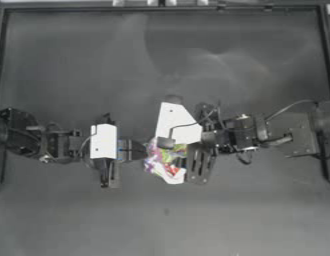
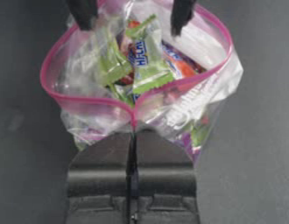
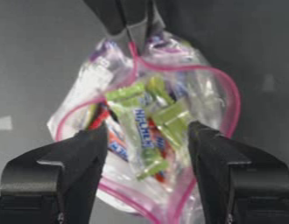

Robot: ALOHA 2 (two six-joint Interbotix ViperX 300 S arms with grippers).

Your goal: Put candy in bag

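Two grippers meet at the bag near the middle of the dark bench. From the left side, the left gripper has its jaws pressed together on the pink-red strip at one point of the bag's mouth, pinching the clear plastic. The mouth stands open in a wide loop between the two arms.

From the right side, the right gripper has its jaws spread apart, reaching into the open mouth. Between them lies the candy, a pale yellow-green and white wrapped sweet, already inside the loop of the strip and resting on the other sweets. The jaws flank it without clearly touching it. Blue letters run along its wrapper; in the left wrist view they read "HI-" at the start, and the rest is too blurred to make out.

Another green wrapped sweet lies just beside it, and red, orange and purple wrappers show through the plastic below.
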